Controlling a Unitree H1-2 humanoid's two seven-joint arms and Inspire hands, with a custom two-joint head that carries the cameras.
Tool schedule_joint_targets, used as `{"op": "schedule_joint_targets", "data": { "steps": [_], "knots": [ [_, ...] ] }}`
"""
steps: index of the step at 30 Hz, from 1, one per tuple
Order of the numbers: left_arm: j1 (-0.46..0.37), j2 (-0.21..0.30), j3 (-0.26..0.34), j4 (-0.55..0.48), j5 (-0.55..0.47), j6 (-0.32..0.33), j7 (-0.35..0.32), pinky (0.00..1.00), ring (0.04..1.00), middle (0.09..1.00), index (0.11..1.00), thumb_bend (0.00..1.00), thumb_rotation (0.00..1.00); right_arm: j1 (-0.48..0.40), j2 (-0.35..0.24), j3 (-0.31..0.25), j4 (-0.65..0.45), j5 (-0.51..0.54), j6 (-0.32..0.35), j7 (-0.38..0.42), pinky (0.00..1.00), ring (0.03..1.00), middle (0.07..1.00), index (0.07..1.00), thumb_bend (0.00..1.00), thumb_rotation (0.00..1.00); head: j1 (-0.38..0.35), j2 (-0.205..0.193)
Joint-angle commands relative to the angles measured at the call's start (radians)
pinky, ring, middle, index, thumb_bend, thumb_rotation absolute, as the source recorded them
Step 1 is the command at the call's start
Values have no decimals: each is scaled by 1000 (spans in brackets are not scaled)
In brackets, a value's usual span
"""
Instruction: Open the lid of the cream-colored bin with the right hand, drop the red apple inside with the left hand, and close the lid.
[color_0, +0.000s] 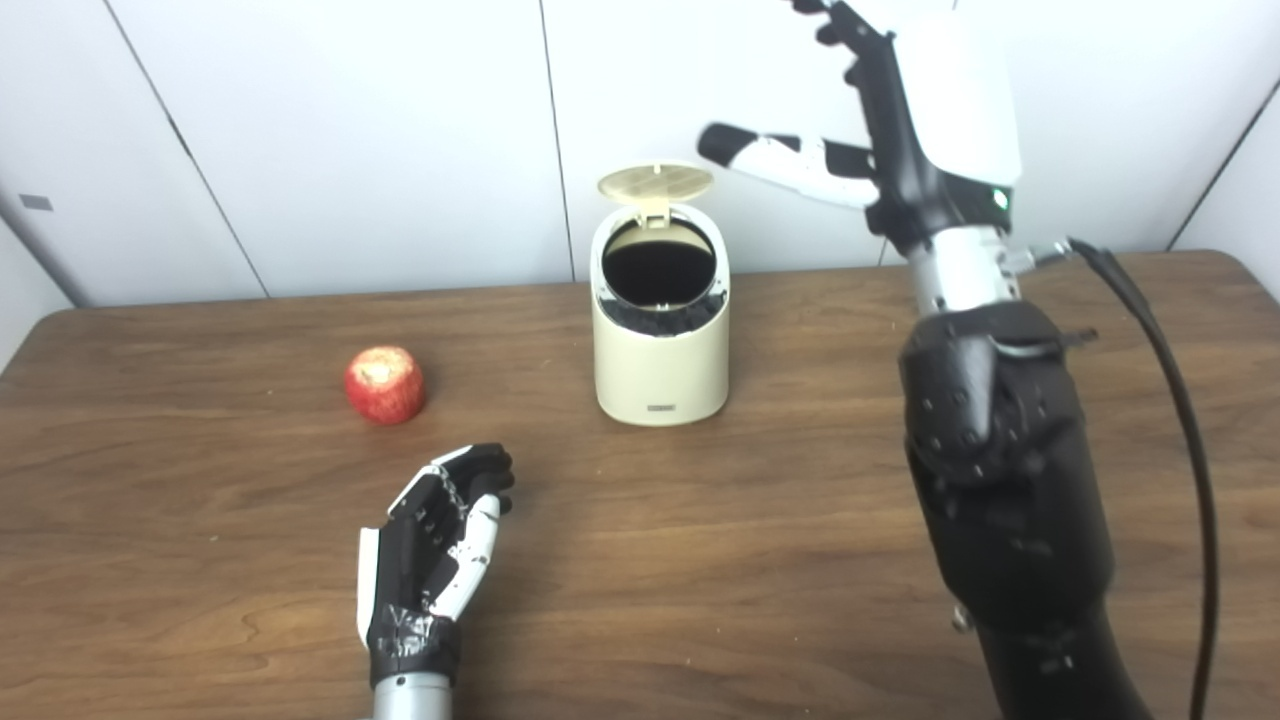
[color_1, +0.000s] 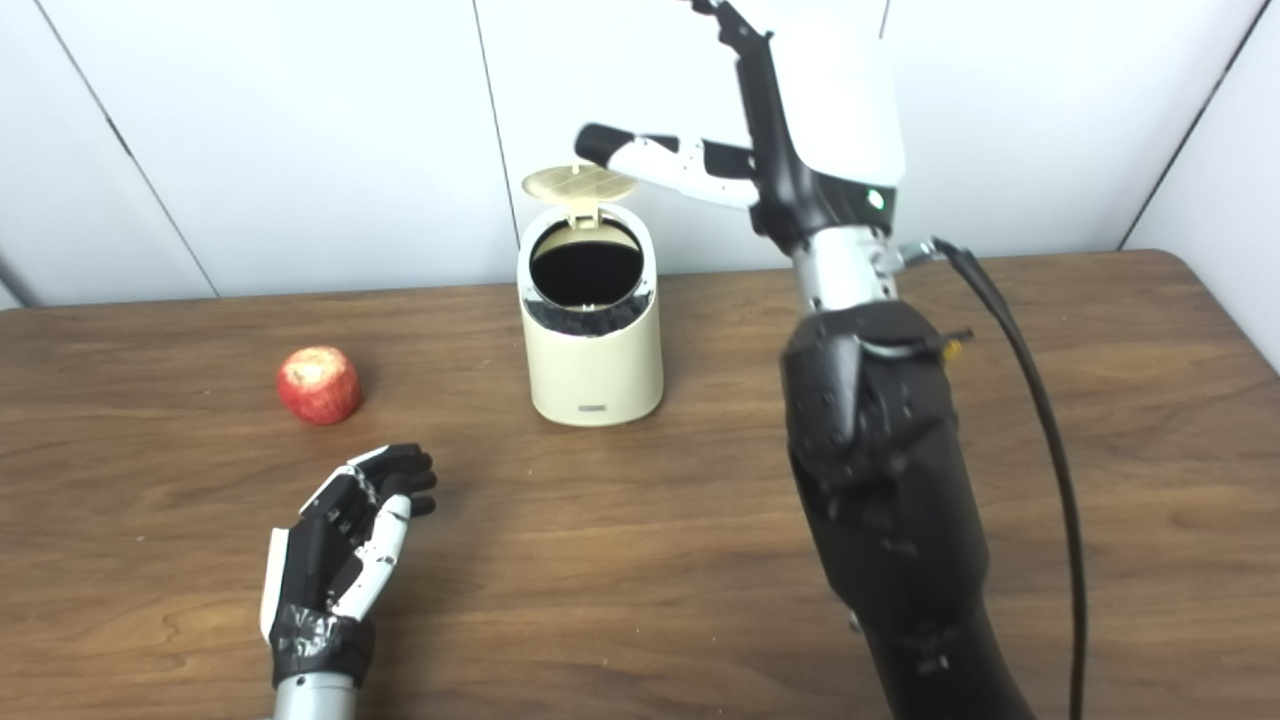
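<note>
White wall panels stand behind a brown wooden surface (color_0: 200, 560) that carries everything. Farthest left lies the red apple (color_0: 384, 385), resting on the wood, well apart from the bin and untouched. Just beside it, nearer the camera, the left hand (color_0: 440, 540) rests low over the wood with its fingers loosely curled and holding nothing. Toward the middle stands the cream-colored bin (color_0: 660, 350), its round lid (color_0: 655, 182) tipped up and back on its hinge, the dark opening bare. To the right, the right hand (color_0: 850, 140) is raised above and beside the lid, spread, with one finger stretched toward the lid; it appears not to touch it.

With the lid up, the step in hand looks to be fetching the apple. The left hand should open wider, reach forward and a little left, and close around the fruit's sides, since a round apple can roll away from a glancing touch. The right hand would do well to stay close, in case the lid falls.

The right hand's upper fingers are cut off by the top edge. The bin's inside is too dark to read.
</note>
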Motion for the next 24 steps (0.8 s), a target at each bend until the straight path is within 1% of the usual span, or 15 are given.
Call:
{"op": "schedule_joint_targets", "data": {
  "steps": [1, 2, 4, 5, 8, 10, 11, 13, 16, 17, 19, 21, 24],
  "knots": [
    [-21, 2, 3, -17, -13, -39, -6, 646, 687, 686, 657, 233, 267, 25, 11, -20, -60, 38, -61, -63, 520, 685, 780, 769, 666, 771, -1, 2],
    [-22, 4, 6, -17, -15, -39, -6, 645, 685, 685, 656, 232, 258, 54, 19, -29, -73, 67, -85, -93, 508, 677, 776, 762, 545, 649, -3, 2],
    [-24, 5, 9, -18, -14, -37, -5, 639, 678, 680, 652, 234, 247, 103, 28, -48, -81, 125, -143, -156, 496, 669, 760, 738, 379, 383, -5, 2],
    [-26, 6, 11, -18, -15, -36, -5, 634, 674, 677, 650, 235, 247, 134, 31, -56, -84, 146, -173, -186, 493, 665, 748, 724, 343, 324, -6, 3],
    [-30, 11, 17, -18, -17, -34, -5, 634, 676, 676, 648, 240, 259, 200, 43, -72, -84, 190, -232, -247, 482, 656, 710, 683, 287, 235, -6, 3],
    [-33, 14, 20, -17, -19, -36, -6, 636, 680, 677, 648, 241, 267, 236, 55, -84, -81, 221, -257, -276, 448, 624, 676, 669, 265, 211, -5, 3],
    [-34, 16, 21, -16, -21, -39, -7, 638, 680, 677, 646, 238, 261, 258, 59, -90, -77, 245, -275, -292, 420, 592, 649, 663, 256, 209, -4, 2],
    [-36, 17, 24, -15, -27, -43, -7, 634, 677, 675, 643, 235, 251, 291, 60, -101, -67, 282, -310, -315, 423, 584, 638, 657, 255, 198, -2, 2],
    [-39, 21, 29, -13, -35, -60, -8, 623, 668, 670, 639, 241, 229, 335, 57, -113, -47, 315, -357, -342, 485, 623, 658, 649, 240, 185, 4, 2],
    [-39, 24, 30, -13, -32, -67, -9, 616, 665, 670, 640, 239, 222, 350, 56, -116, -41, 324, -371, -350, 528, 654, 678, 656, 243, 195, 7, 1],
    [-40, 31, 33, -12, -26, -76, -8, 611, 663, 670, 641, 238, 218, 371, 60, -120, -34, 329, -391, -360, 556, 674, 691, 662, 245, 205, 13, 0],
    [-40, 38, 38, -13, -24, -85, -8, 616, 668, 674, 647, 252, 216, 393, 62, -120, -24, 323, -417, -382, 544, 661, 686, 659, 248, 224, 14, -1],
    [-40, 48, 46, -32, -9, -85, -3, 610, 671, 678, 649, 292, 167, 418, 70, -119, -5, 337, -463, -414, 507, 629, 669, 655, 247, 220, 3, 0]
  ]
}}
